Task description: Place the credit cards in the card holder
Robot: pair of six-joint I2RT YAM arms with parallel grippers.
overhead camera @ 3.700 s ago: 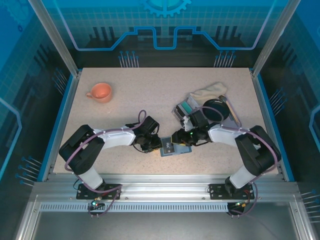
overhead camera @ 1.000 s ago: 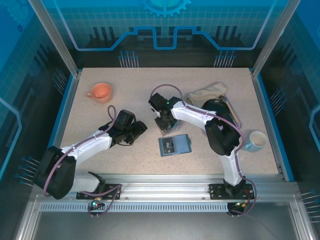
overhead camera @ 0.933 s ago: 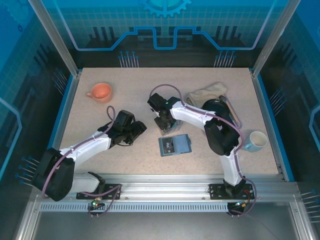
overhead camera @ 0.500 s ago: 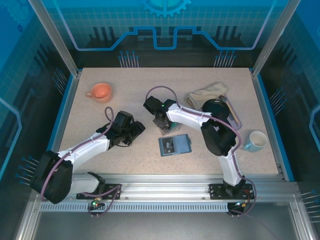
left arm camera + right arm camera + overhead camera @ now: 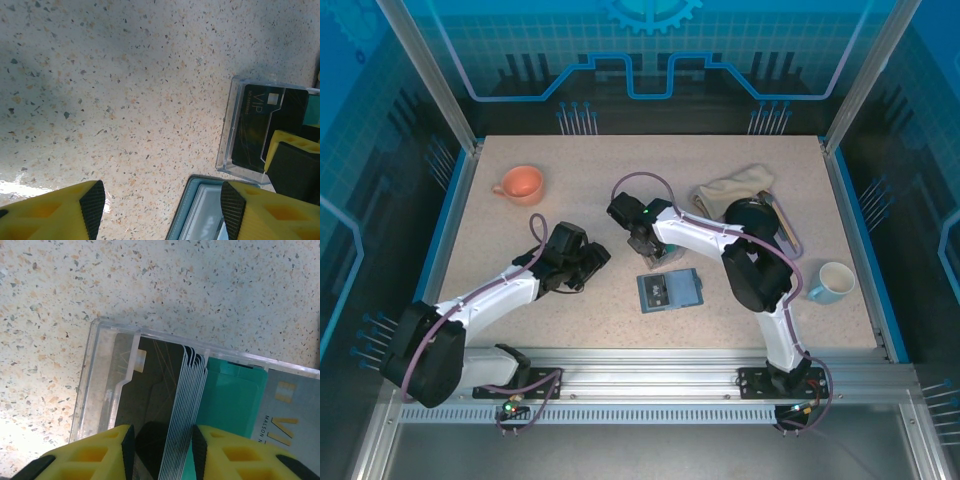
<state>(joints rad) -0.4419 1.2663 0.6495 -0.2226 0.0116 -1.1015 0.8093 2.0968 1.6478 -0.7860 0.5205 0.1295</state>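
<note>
The credit cards stand on edge as a fanned stack inside a clear plastic box, beside a flat teal card and a dark one. My right gripper straddles that stack. Its right pad is against the cards and a gap shows at the left pad. From above, the right gripper hangs over the box. The teal card holder lies flat just in front of it. My left gripper is open over bare table, and the card holder's corner is by its right finger.
An orange cup sits at the back left and a white mug at the right edge. A cream cloth and a black round object lie at the back right. Open tabletop lies between the cup and the arms.
The right gripper has shifted slightly left over the box and its jaws have narrowed around the card stack. The left arm has moved left and up, and its gripper has opened.
</note>
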